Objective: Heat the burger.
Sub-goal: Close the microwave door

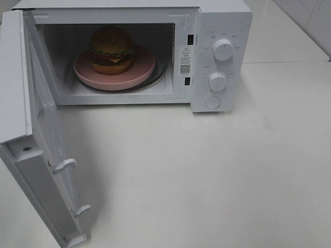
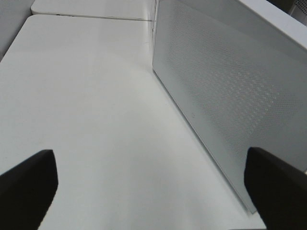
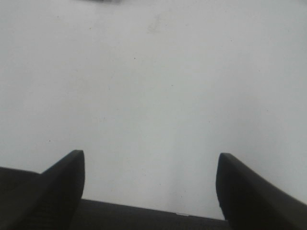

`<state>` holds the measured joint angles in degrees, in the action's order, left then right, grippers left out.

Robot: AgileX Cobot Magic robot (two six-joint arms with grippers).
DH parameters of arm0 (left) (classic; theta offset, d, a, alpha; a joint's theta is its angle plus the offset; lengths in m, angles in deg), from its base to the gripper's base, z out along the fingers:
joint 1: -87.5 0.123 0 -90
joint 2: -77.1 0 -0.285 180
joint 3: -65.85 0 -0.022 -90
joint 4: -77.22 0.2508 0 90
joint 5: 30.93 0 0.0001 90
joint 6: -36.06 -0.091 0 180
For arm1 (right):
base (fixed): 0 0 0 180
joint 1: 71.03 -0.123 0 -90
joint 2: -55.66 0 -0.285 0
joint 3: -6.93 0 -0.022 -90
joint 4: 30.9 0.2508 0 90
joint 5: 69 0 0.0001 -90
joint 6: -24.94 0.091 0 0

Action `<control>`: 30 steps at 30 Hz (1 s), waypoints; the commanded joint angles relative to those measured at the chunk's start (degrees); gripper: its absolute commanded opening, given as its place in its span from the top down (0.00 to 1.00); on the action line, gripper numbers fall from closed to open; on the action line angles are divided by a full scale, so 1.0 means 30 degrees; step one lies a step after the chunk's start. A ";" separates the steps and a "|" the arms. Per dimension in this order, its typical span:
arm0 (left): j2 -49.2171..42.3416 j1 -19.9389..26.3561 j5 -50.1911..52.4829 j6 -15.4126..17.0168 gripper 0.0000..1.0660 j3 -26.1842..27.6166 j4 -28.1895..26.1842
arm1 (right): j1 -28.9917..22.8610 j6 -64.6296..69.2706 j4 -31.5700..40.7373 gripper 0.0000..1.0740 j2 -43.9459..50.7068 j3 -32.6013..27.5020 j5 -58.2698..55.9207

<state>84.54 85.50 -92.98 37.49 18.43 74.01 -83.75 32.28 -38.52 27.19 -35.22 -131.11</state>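
The burger (image 1: 111, 49), with its golden-brown bun, lettuce, dark patty and cheese, sits on a round pink plate (image 1: 139, 72) inside the open white microwave (image 1: 222, 31). The microwave door (image 1: 49, 144) is swung wide toward the front left. Neither arm shows in the high view. In the left wrist view my left gripper (image 2: 151, 184) is open and empty, with the door's perforated outer face (image 2: 230, 91) just beside one finger. My right gripper (image 3: 149, 167) is open and empty above bare white tabletop.
Two white dials (image 1: 223, 49) and a round button (image 1: 212, 102) sit on the microwave's right panel. The white table (image 1: 207, 175) stretches in front of and to the right of the oven. A table seam (image 1: 289, 62) runs behind at the right.
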 commanded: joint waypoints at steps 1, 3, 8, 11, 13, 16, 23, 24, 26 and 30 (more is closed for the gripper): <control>-0.0267 0.0000 0.0267 0.0000 0.08 -0.0038 0.0057 | 0.1413 -0.0611 0.0649 0.30 0.1986 -0.0974 0.0955; -0.0267 0.0000 0.0267 0.0000 0.08 -0.0038 0.0057 | 0.1681 -0.0611 0.0840 0.30 0.2464 -0.1203 0.1108; -0.0267 0.0000 0.0267 0.0000 0.08 -0.0038 0.0057 | 0.3094 -0.0707 0.1566 0.30 0.4717 -0.2082 0.1719; -0.0267 0.0000 0.0267 0.0000 0.08 -0.0038 0.0057 | 0.3533 -0.0707 0.1547 0.30 0.5940 -0.2101 0.1719; -0.0267 0.0000 0.0267 0.0000 0.08 -0.0038 0.0057 | 0.3552 -0.0707 0.1547 0.30 0.6551 -0.2101 0.1719; -0.0267 0.0000 0.0267 0.0000 0.08 -0.0038 0.0057 | 0.3552 -0.0726 0.1528 0.30 0.7487 -0.2101 0.1719; -0.0267 0.0000 0.0267 0.0000 0.08 -0.0038 0.0057 | 0.3552 -0.0783 0.1490 0.30 0.7487 -0.2101 0.1719; -0.0267 0.0000 0.0267 0.0000 0.08 -0.0038 0.0057 | 0.3552 -0.0783 0.1490 0.30 0.7487 -0.2101 0.1719; -0.0267 0.0000 0.0267 0.0000 0.08 -0.0038 0.0057 | 0.3552 -0.0764 0.1509 0.30 0.7487 -0.2101 0.1719; -0.0267 0.0000 0.0267 0.0000 0.08 -0.0038 0.0057 | 0.3552 -0.0764 0.1509 0.30 0.7487 -0.2101 0.1719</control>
<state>84.54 85.50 -92.98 37.49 18.43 74.01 -73.50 30.73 -34.00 48.10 -41.35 -126.81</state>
